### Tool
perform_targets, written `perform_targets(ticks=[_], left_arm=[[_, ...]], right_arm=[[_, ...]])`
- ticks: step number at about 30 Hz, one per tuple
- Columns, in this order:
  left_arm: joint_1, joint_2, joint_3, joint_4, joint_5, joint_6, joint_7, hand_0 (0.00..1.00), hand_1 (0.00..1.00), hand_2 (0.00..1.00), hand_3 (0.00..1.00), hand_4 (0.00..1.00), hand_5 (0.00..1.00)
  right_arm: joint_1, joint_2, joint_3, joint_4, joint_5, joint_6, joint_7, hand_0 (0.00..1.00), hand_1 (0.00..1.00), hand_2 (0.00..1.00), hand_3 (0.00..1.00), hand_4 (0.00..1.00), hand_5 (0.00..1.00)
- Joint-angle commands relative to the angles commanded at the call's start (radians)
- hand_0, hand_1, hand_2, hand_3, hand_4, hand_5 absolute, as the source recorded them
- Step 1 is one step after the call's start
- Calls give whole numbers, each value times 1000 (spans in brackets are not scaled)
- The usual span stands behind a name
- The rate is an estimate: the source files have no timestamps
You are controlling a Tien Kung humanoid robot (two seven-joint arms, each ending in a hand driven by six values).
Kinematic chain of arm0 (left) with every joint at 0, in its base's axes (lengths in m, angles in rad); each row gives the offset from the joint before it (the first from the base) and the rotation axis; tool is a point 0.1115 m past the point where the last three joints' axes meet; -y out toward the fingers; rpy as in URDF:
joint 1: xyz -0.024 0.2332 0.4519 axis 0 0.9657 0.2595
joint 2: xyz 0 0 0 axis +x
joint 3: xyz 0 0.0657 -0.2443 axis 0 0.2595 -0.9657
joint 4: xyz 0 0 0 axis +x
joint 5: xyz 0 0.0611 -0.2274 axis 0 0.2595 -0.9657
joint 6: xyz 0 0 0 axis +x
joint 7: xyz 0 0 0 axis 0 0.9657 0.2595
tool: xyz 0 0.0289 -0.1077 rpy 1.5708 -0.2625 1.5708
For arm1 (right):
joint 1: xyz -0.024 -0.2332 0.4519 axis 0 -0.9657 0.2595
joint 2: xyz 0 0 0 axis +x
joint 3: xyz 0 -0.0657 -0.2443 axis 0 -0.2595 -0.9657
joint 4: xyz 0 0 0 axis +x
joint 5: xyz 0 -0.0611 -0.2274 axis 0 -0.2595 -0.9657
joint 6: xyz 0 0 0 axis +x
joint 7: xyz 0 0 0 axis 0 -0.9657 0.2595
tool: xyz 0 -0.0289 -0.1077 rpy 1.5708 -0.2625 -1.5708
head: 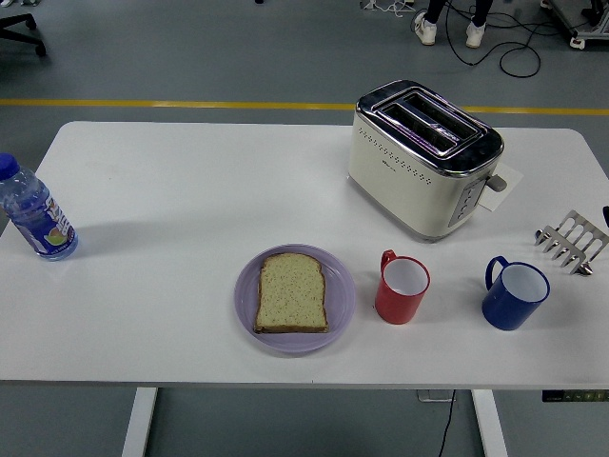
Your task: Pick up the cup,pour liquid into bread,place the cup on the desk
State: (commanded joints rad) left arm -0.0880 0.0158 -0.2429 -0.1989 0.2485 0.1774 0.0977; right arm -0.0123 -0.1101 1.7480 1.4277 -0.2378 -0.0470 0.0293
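Observation:
A red cup (pixel 402 289) stands upright on the white table (pixel 190 190), just right of a purple plate (pixel 335 303). A slice of bread (pixel 291 292) lies flat on the plate. A blue cup (pixel 515 294) stands upright further right. A small dark sliver of my right arm (pixel 605 215) shows at the right edge, above the blue cup and apart from both cups. My left arm is out of view.
A cream toaster (pixel 422 160) stands behind the cups. A metal toast rack (pixel 572 241) sits at the right edge. A water bottle (pixel 35 216) stands at the left edge. A person's feet (pixel 447 30) show on the floor beyond the table.

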Motion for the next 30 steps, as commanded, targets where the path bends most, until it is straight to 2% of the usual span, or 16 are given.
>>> perform_targets(ticks=[30], left_arm=[[8, -2, 10, 1, -3, 0, 0, 633, 639, 651, 503, 239, 863]], right_arm=[[-6, 0, -12, 3, 16, -2, 17, 662, 587, 655, 623, 659, 255]])
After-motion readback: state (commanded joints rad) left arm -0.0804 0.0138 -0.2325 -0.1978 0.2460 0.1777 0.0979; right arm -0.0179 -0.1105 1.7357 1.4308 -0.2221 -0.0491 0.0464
